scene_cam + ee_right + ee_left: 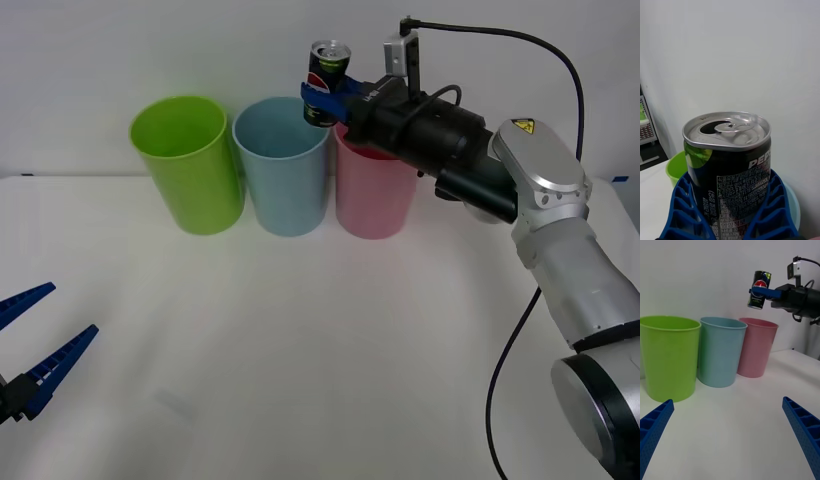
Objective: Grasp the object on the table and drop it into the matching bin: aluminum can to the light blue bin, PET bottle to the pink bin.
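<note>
The aluminum can (326,80), dark with a silver top and a red-white-blue logo, hangs in the air, nearly upright. My right gripper (322,98) is shut on its lower body, and its blue fingers (677,213) press both sides of the can (730,165). The can is above the right-hand rim of the light blue bin (285,180), close to the pink bin (375,195). In the left wrist view the can (759,290) hovers over the pink bin (757,348). My left gripper (72,310) waits open and well above the table (300,350) at the near left.
A lime green bin (190,165) stands to the left of the light blue one; the three bins form a row at the back of the table against a white wall. The right arm and its black cable reach in from the right.
</note>
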